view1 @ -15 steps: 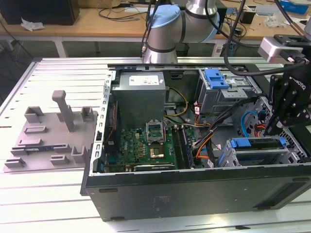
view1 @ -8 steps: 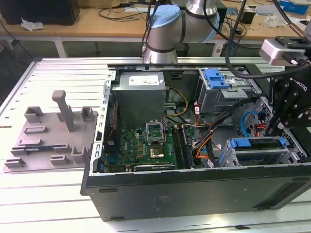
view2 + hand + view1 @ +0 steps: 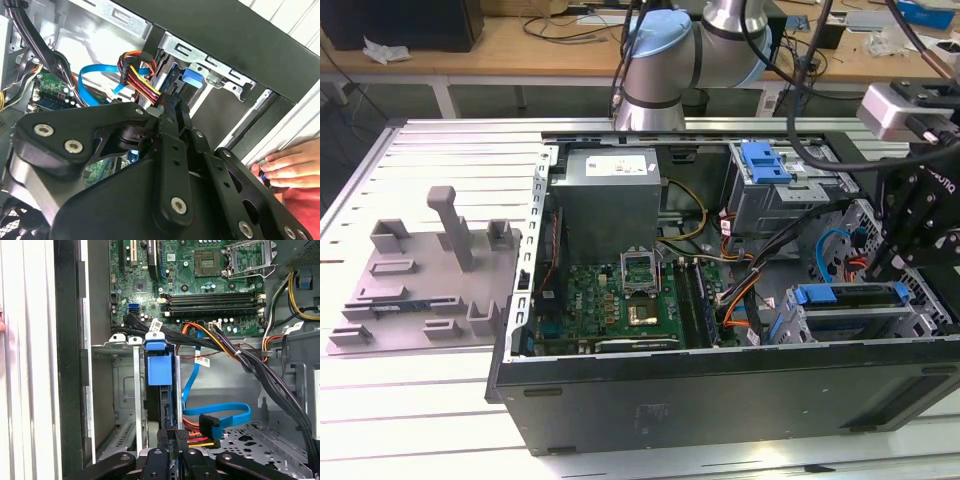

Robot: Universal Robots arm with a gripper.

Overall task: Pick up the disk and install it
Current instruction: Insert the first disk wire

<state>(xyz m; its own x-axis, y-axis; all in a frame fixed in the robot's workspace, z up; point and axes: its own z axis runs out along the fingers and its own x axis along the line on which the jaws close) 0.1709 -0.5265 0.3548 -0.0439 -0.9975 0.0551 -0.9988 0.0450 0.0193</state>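
The disk (image 3: 160, 367) stands on edge in the metal drive cage (image 3: 122, 390) at the front corner of the open computer case; its blue carrier rail faces me. In the exterior view the disk (image 3: 850, 296) lies in the cage at the view's right, blue rail on top. My black gripper (image 3: 173, 437) hangs directly over the disk's near end, its fingers (image 3: 165, 440) close together on either side of the disk's thin edge. In the second wrist view the gripper (image 3: 172, 107) points at the blue rail (image 3: 194, 77). In the exterior view the gripper (image 3: 892, 270) is just above the cage.
Bundled cables (image 3: 240, 355) and a blue flat cable (image 3: 220, 412) run beside the cage. A second cage with a blue latch piece (image 3: 765, 160) sits farther back. The motherboard (image 3: 630, 290) and power supply (image 3: 610, 200) fill the case. A person's hand (image 3: 290, 167) is beside the case. A grey fixture (image 3: 430, 270) lies at the exterior view's left.
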